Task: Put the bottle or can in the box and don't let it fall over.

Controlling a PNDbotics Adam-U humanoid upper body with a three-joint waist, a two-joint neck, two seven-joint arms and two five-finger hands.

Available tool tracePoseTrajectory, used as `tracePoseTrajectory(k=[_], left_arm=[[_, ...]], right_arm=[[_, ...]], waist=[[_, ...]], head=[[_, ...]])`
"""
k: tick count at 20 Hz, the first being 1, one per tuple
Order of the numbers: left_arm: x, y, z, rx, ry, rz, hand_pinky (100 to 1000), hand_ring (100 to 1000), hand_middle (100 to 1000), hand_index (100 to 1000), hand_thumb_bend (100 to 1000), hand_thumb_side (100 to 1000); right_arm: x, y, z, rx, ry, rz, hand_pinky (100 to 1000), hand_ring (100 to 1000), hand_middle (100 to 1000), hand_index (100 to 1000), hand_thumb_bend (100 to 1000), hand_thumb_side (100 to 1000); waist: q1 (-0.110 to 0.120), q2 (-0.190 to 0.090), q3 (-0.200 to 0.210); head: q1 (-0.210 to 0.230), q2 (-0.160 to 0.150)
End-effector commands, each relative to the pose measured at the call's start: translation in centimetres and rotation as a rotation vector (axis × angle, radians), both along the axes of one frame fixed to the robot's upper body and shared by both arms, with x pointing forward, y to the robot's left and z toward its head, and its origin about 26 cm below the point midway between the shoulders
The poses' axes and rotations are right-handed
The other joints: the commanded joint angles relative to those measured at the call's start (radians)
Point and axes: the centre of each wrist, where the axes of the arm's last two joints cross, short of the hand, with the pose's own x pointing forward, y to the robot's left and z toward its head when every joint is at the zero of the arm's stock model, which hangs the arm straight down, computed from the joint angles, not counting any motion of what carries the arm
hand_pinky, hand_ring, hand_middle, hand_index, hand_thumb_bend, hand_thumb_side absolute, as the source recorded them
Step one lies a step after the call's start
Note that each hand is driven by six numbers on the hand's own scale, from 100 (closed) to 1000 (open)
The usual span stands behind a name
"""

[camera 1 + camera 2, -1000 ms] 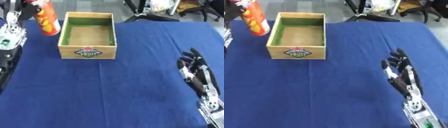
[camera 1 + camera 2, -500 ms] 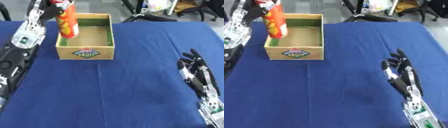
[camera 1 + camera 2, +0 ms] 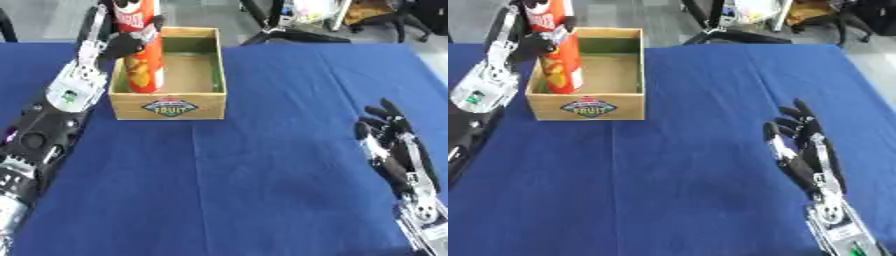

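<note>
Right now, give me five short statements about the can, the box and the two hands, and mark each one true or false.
1. The left hand is curled round the red can. True.
2. The can lies on its side on the blue cloth. False: it stands upright, its lower end inside the wooden box.
3. The can is at the box's left side. True.
4. The right hand is holding the box. False: it rests open at the lower right, fingers up, away from the box.
5. The box stands on a bare wooden table. False: it stands on a blue tablecloth.
</note>
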Motion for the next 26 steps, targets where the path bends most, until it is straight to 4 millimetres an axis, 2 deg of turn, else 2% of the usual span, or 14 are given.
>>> tracePoseTrajectory(k=[1, 3, 9, 10, 13, 14, 15, 18, 19, 20, 22, 24, 26], left_arm=[[-0.1, -0.1, 1.0, -0.021, -0.065, 0.009, 370, 305, 281, 659, 100, 130], [-0.2, 0.0, 0.3, -0.026, -0.061, 0.018, 392, 316, 286, 660, 100, 103], [-0.6, 0.3, -2.0, -0.007, -0.047, 0.054, 467, 364, 312, 678, 100, 100], [-0.7, 0.3, -2.3, 0.002, -0.042, 0.056, 540, 398, 344, 700, 100, 100], [-1.0, 0.4, -2.9, 0.033, -0.035, 0.052, 628, 471, 421, 738, 100, 100], [-1.1, 0.4, -2.9, 0.042, -0.036, 0.048, 647, 510, 468, 757, 171, 100], [-1.2, 0.4, -2.8, 0.054, -0.038, 0.043, 659, 544, 505, 775, 234, 124], [-1.7, 0.6, -2.6, 0.093, -0.046, 0.021, 746, 720, 721, 872, 479, 336], [-1.9, 0.6, -2.5, 0.104, -0.051, 0.011, 760, 742, 745, 882, 510, 369], [-2.1, 0.7, -2.3, 0.116, -0.054, 0.002, 793, 788, 789, 901, 579, 442], [-2.7, 0.9, -2.0, 0.143, -0.061, -0.022, 835, 842, 843, 926, 664, 549], [-3.3, 1.3, -1.8, 0.159, -0.054, -0.043, 858, 873, 880, 941, 698, 609], [-4.0, 1.7, -1.6, 0.174, -0.041, -0.059, 873, 892, 906, 951, 695, 646]], right_arm=[[0.3, -0.3, 0.8, -0.007, -0.022, 0.001, 830, 818, 834, 1000, 351, 511], [0.3, -0.3, 0.8, -0.007, -0.023, 0.0, 830, 818, 834, 1000, 350, 512], [0.3, -0.3, 0.8, -0.005, -0.023, -0.001, 830, 818, 833, 1000, 349, 513], [0.3, -0.3, 0.8, -0.005, -0.023, -0.001, 830, 819, 833, 1000, 349, 513], [0.3, -0.3, 0.8, -0.005, -0.024, -0.002, 830, 819, 833, 1000, 348, 514], [0.4, -0.3, 0.8, -0.005, -0.025, -0.002, 830, 819, 833, 1000, 348, 514], [0.4, -0.4, 0.8, -0.005, -0.025, -0.003, 830, 818, 833, 1000, 348, 514], [0.4, -0.4, 0.8, -0.005, -0.025, -0.006, 830, 819, 833, 1000, 344, 518], [0.4, -0.5, 0.8, -0.005, -0.025, -0.007, 830, 819, 833, 1000, 344, 517], [0.4, -0.5, 0.8, -0.005, -0.025, -0.008, 830, 818, 832, 1000, 344, 517], [0.4, -0.6, 0.8, -0.006, -0.026, -0.011, 830, 818, 832, 1000, 344, 516], [0.4, -0.6, 0.8, -0.007, -0.027, -0.013, 830, 818, 832, 1000, 344, 517], [0.4, -0.7, 0.9, -0.008, -0.028, -0.016, 830, 818, 832, 1000, 344, 516]], waist=[[0.001, -0.013, 0.0], [0.001, -0.012, 0.002], [0.001, -0.01, 0.004], [0.001, -0.01, 0.005], [0.001, -0.01, 0.007], [0.001, -0.01, 0.007], [0.001, -0.01, 0.008], [0.002, -0.011, 0.011], [0.002, -0.011, 0.013], [0.002, -0.011, 0.014], [0.003, -0.013, 0.018], [0.003, -0.013, 0.021], [0.004, -0.013, 0.025]], head=[[-0.003, -0.016], [-0.006, -0.017], [-0.01, -0.021], [-0.011, -0.022], [-0.012, -0.023], [-0.013, -0.024], [-0.014, -0.024], [-0.018, -0.025], [-0.02, -0.025], [-0.021, -0.026], [-0.023, -0.027], [-0.026, -0.029], [-0.028, -0.03]])
